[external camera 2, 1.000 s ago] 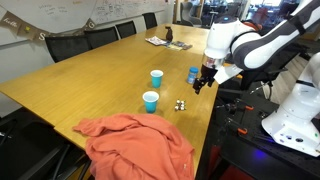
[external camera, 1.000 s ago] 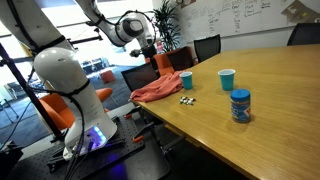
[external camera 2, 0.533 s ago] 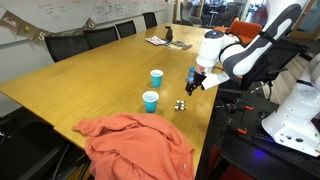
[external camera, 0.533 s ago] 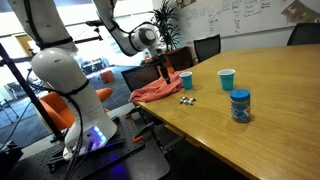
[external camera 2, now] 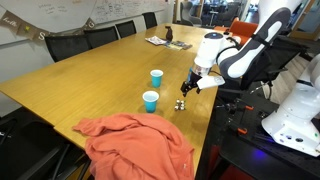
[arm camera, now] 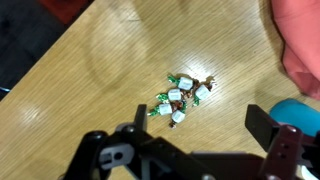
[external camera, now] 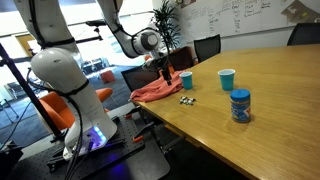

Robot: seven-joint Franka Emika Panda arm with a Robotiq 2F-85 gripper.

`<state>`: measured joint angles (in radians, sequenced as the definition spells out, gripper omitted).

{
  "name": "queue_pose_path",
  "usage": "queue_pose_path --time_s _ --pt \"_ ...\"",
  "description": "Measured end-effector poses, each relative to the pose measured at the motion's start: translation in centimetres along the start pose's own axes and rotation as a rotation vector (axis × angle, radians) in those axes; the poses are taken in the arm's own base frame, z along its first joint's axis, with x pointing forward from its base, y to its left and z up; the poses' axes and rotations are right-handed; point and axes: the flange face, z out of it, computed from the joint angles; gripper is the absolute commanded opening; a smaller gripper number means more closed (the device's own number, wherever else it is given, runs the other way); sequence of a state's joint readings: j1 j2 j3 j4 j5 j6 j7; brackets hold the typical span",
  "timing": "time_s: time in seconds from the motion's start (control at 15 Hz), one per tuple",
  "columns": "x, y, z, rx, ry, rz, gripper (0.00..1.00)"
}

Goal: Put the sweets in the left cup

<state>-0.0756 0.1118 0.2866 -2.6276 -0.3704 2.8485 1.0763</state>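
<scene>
Hovered over the sweets (arm camera: pixel 180 100) near the table (arm camera: pixel 80 90) edge with gripper (arm camera: pixel 198 125) spread wide open. Had the left cup (arm camera: pixel 295 108) just beside them, next to a rumpled orange cloth (arm camera: pixel 300 40) overhanging that edge. Faced bare wood beyond; brighter cup (external camera: pixel 227 79) and lidded jar (external camera: pixel 240 105) well apart.

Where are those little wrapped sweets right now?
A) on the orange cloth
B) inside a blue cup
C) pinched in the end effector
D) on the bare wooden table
D: the wrist view shows the sweets lying on the bare table, with the open end effector clear of them.
</scene>
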Motion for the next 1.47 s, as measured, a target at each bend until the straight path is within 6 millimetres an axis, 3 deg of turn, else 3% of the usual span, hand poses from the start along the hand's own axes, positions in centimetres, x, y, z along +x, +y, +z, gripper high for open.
queue_pose_path --time_s 0.53,1.2,1.47 --pt "1.0 0.8 5.4 0.129 -0.037 0.121 1.00" --pt "4.0 -0.1 9.9 0.110 -0.076 0.207 1.00" --pt "3.8 -1.2 11.8 0.093 -0.093 0.243 1.00"
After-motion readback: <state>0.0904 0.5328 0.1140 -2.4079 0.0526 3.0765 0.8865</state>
